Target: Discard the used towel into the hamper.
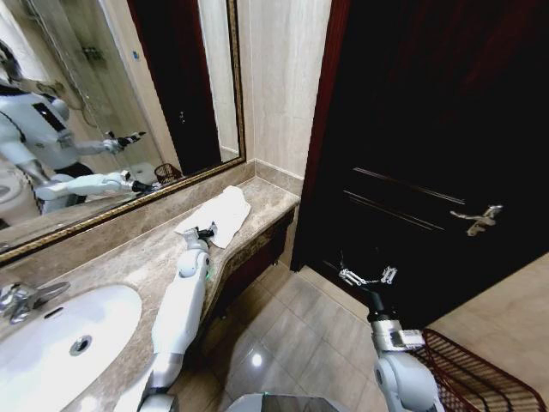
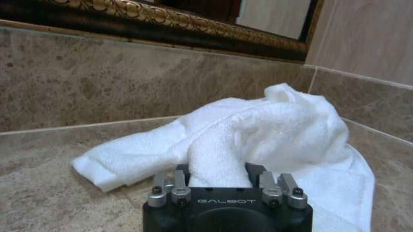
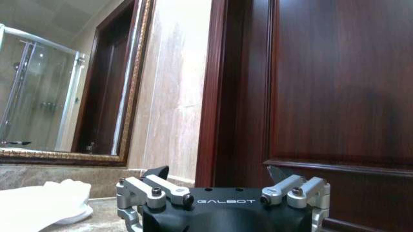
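The white used towel (image 1: 225, 206) lies crumpled on the brown marble counter (image 1: 129, 262), near the counter's far end by the wall. My left gripper (image 1: 204, 232) is at the towel's near edge. In the left wrist view the left gripper (image 2: 218, 166) is closing on a raised fold of the towel (image 2: 271, 125). My right gripper (image 1: 367, 276) hangs open in the air over the floor in front of the dark door, its fingers (image 3: 158, 172) spread with nothing between them. The hamper (image 1: 467, 369), a reddish-brown wire basket, stands on the floor at the lower right, beside my right arm.
A white sink (image 1: 60, 343) with a chrome faucet (image 1: 21, 299) sits at the counter's near left. A gold-framed mirror (image 1: 86, 112) runs behind the counter. The dark wooden door (image 1: 429, 129) with a metal handle (image 1: 478, 219) is at the right. Tiled floor (image 1: 292, 326) lies between counter and hamper.
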